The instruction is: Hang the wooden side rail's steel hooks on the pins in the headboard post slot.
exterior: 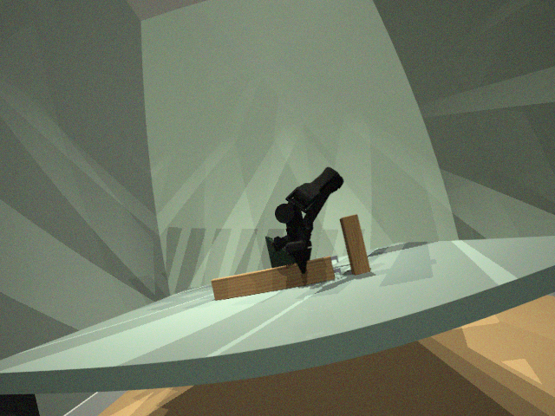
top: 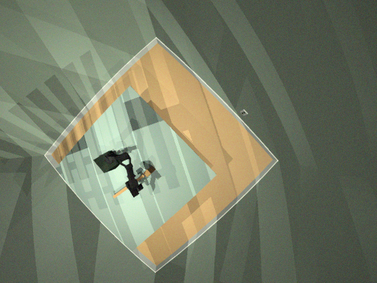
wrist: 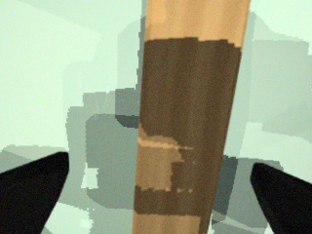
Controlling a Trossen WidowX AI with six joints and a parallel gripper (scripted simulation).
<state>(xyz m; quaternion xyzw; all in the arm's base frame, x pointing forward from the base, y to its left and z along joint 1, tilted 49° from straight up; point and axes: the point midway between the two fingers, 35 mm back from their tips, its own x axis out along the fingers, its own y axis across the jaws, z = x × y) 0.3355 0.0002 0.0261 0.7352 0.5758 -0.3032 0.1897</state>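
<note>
The wooden side rail lies along the table, standing on its narrow edge. Steel hooks stick out of its right end in the exterior view, towards the post, with a small gap visible between them and it. The headboard post stands upright, leaning slightly in that view; its slot and pins cannot be made out. My gripper is open and empty, low over the rail's hook half. One finger is on each side of the rail, with space between each finger and the wood in the wrist view.
The arm's dark green base stands on the table behind the rail in the exterior view. The arm arches above the rail, with its elbow high near the post's side. The wooden floor lies beyond the table's edges. Shadows cross the rail and table.
</note>
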